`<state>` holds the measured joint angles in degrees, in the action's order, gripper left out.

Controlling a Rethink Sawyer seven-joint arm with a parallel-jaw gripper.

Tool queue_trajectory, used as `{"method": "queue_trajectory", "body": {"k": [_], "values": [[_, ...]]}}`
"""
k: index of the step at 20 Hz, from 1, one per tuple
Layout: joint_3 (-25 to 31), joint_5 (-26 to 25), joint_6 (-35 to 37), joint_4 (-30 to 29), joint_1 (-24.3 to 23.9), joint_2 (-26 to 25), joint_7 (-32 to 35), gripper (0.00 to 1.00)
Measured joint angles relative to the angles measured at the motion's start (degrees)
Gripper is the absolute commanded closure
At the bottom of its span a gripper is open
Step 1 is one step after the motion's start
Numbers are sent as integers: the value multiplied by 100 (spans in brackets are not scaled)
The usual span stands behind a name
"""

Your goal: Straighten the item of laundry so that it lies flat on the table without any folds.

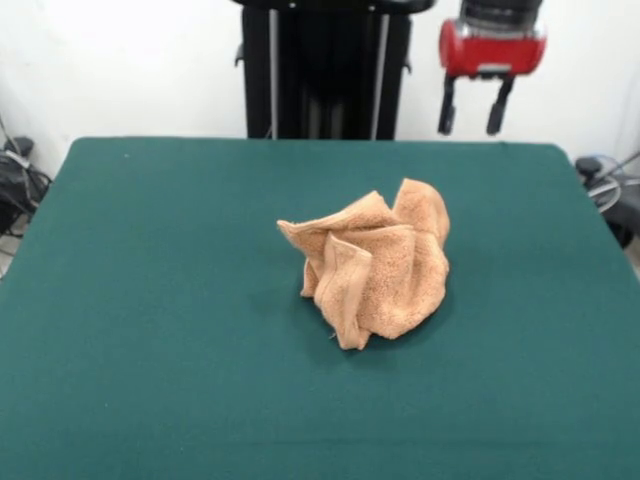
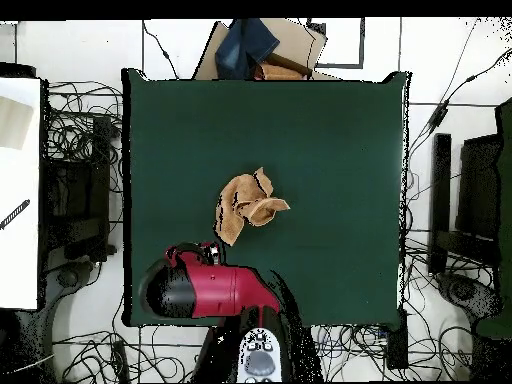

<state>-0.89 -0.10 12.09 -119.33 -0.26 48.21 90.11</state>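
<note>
The light orange-tan towel (image 1: 370,265) lies crumpled in a bunched heap with several folds, near the middle of the dark green table (image 1: 150,300). In the overhead view the towel (image 2: 248,203) sits just left of the centre of the table (image 2: 330,130). My gripper (image 1: 470,108) hangs from the red arm head at the top right, above the table's far edge. Its two black fingers (image 1: 446,105) are apart and hold nothing. It is well behind and above the towel. In the overhead view the gripper (image 2: 207,252) is near the table's bottom edge, below the towel.
The black pedestal (image 1: 325,70) stands behind the table's far edge. A cardboard box with blue cloth (image 2: 262,48) lies beyond the table's top edge in the overhead view. Cables cover the floor around the table (image 2: 85,140). A white surface (image 2: 18,190) stands at the left.
</note>
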Motion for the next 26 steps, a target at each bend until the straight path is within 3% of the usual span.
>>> {"method": "queue_trajectory", "body": {"k": [10, 26], "values": [[-107, 1, -136, 538, -17, -981, 0, 0], [-317, -68, -138, 1192, -207, -1916, 0, 0]]}}
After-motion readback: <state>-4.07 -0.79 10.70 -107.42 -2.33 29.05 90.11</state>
